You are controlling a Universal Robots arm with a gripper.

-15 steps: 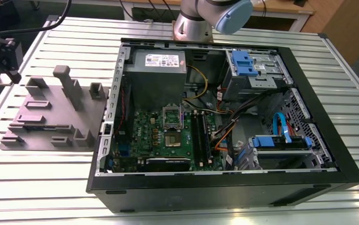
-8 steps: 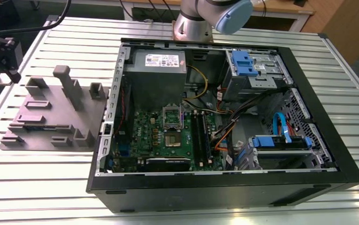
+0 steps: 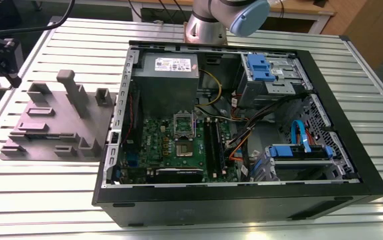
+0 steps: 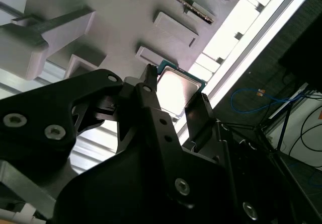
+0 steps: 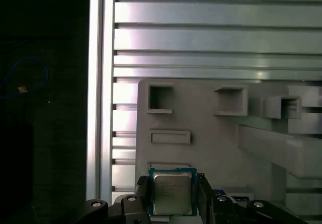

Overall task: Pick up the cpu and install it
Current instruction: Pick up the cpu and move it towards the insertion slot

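Observation:
The cpu (image 5: 172, 191) is a small square chip with a silvery top and a green rim, and it sits between my gripper's (image 5: 173, 199) black fingers (image 5: 142, 190). In the second wrist view the cpu (image 4: 177, 85) is pinched at two opposite edges by the gripper (image 4: 175, 90). It hangs near the edge of the grey block (image 5: 211, 138). In the exterior view the gripper (image 3: 3, 57) hovers at the far left, beyond the grey block (image 3: 57, 120). The green board's socket (image 3: 183, 145) lies inside the open computer case (image 3: 351, 165).
The case fills the middle and the exterior view's right of the slatted metal table (image 3: 51, 200). The arm's base (image 3: 208, 27) stands behind the case. One tall post rises from the grey block. The table's left edge (image 5: 95, 108) drops off close to the gripper.

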